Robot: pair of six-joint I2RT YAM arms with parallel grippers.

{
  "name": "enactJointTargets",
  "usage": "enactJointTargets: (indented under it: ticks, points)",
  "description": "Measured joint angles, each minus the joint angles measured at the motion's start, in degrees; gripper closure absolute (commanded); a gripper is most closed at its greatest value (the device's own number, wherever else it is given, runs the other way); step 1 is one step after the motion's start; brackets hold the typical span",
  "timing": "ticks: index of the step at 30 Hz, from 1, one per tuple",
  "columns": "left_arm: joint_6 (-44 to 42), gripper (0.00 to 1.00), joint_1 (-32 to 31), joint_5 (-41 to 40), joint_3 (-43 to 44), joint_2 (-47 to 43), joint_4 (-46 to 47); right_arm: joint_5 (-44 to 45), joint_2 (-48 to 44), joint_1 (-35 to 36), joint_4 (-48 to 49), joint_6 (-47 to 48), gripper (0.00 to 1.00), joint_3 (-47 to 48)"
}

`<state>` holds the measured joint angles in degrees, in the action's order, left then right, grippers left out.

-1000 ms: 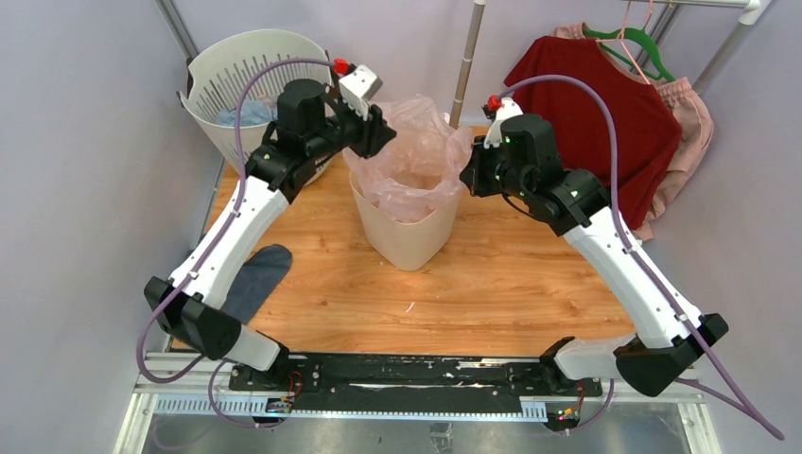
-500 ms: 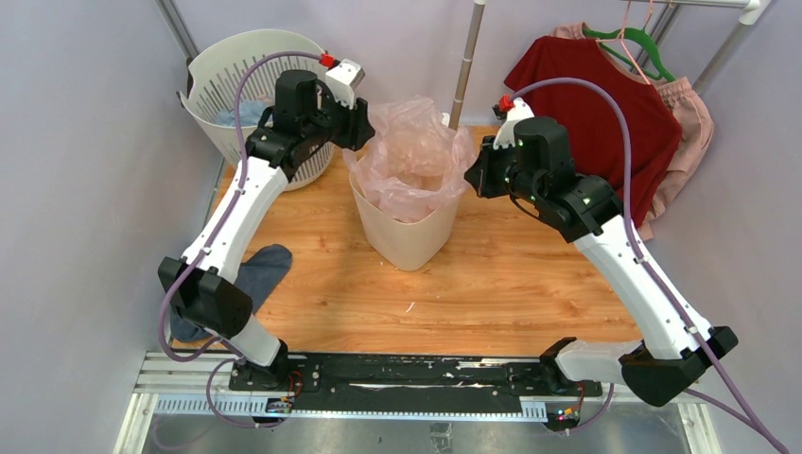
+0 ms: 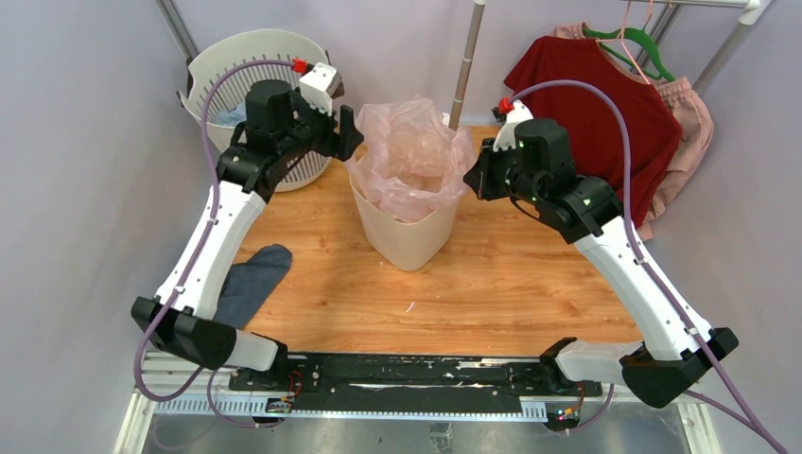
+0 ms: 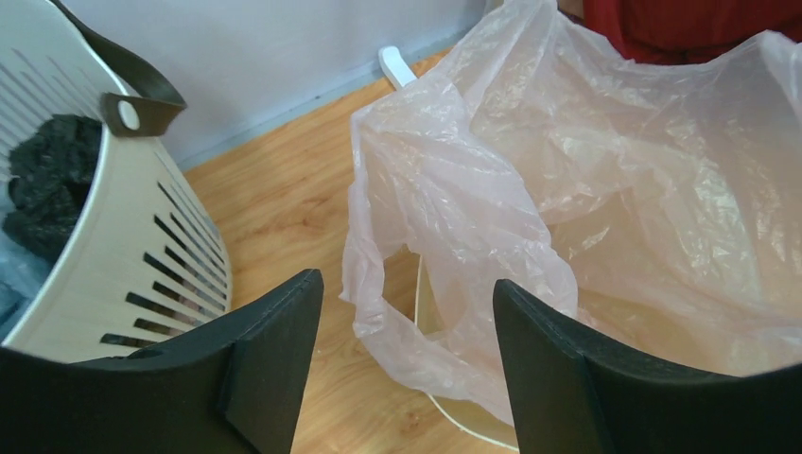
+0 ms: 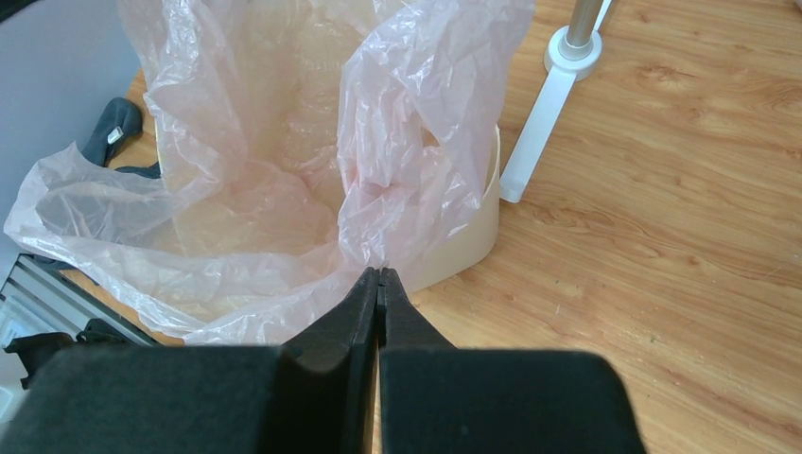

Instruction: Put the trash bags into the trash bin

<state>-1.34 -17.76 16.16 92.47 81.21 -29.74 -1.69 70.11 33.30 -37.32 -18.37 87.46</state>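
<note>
Pinching the flimsy pale-pink plastic bag (image 5: 274,189) by its rim with my right gripper (image 5: 378,272), I'm hovering the left gripper (image 4: 407,284), released, beside its handle loop (image 4: 362,307).

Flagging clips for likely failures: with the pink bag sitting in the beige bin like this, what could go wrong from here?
1. Most of the bag stands bunched above the bin, and its handle loop hangs outside the rim with the left claw open and clear of it; the film may spring out.
2. The right claw looks shut on the bag's right edge; pulling away could drag the bag out or tip the bin.
</note>
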Motion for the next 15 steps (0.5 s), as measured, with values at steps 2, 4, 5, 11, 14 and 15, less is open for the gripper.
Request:
enactJointTargets:
  ticks: [2, 4, 5, 11, 14, 15]
  points:
    - [0.11, 0.28, 0.00, -0.61, -0.04, -1.49, 0.07, -0.24, 0.00, 0.00, 0.02, 0.02, 1.00, 0.00]
    - [0.31, 0.27, 0.02, -1.07, -0.04, -2.27, -0.02, -0.37, -0.02, 0.00, 0.00, 0.02, 1.00, 0.00]
    - [0.35, 0.27, 0.04, -1.20, -0.02, -2.36, -0.07, -0.42, -0.02, 0.00, 0.02, 0.02, 1.00, 0.00]
    - [0.72, 0.27, 0.15, -1.25, -1.64, -1.90, -1.16, -0.55, -0.24, 0.00, 0.00, 0.20, 1.00, 0.00]
    - [1.20, 0.27, 0.31, -1.22, -4.52, -1.92, -0.92, -0.72, -0.52, 0.00, 0.00, 0.22, 1.00, 0.00]
    - [1.38, 0.28, 0.35, -1.25, -5.31, -1.92, -0.94, -0.76, -0.61, 0.00, 0.02, 0.24, 1.00, 0.00]
